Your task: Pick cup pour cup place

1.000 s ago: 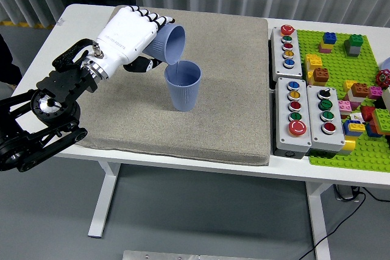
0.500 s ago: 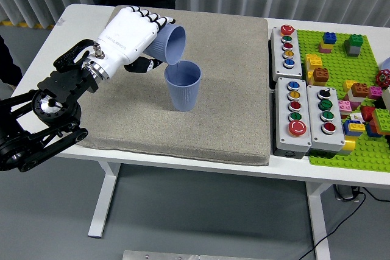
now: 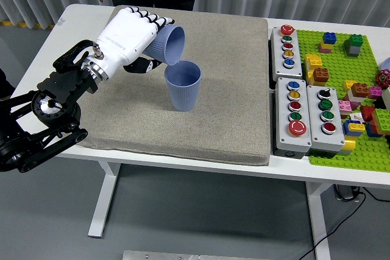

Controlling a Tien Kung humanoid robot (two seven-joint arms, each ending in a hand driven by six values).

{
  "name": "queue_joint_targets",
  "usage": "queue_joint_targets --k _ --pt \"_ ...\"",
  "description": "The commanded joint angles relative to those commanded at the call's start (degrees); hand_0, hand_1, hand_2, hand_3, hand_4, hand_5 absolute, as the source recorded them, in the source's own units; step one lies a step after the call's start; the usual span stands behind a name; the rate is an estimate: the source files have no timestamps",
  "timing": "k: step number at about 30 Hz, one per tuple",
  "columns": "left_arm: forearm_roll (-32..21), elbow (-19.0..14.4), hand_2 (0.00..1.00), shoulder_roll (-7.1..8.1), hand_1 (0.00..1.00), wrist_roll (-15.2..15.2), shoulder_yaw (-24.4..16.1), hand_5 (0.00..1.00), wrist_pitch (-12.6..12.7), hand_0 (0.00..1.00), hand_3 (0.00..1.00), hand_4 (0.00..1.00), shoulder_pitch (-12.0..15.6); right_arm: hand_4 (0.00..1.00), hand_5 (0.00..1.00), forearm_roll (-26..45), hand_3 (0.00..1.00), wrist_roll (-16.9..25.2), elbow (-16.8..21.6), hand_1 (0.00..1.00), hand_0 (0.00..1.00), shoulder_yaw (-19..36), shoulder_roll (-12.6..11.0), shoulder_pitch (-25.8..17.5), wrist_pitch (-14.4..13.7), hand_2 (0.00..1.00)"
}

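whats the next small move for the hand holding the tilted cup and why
Probably tip the held cup back upright. The left hand grips it tilted, mouth down over the standing cup on the grey mat, so the pour looks about done; no stream is visible. Setting it down comes next.

robot hand (image 3: pixel 125 39): white shell, black finger joints | wrist: silver collar | left arm (image 3: pixel 42 117): black open-frame links, round joints
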Motion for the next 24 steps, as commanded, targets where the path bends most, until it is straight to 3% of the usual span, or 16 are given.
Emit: queue_joint_targets --k 24 --pt "0.0 -0.1 0.53 -0.34 0.521 0.0 0.3 0.112 0.3 0.54 0.539 0.627 2.9 0.002 0.002 -3.9 0.576 -0.3 0.0 0.648 0.683 2.2 0.2 -2.7 0.5 0.568"
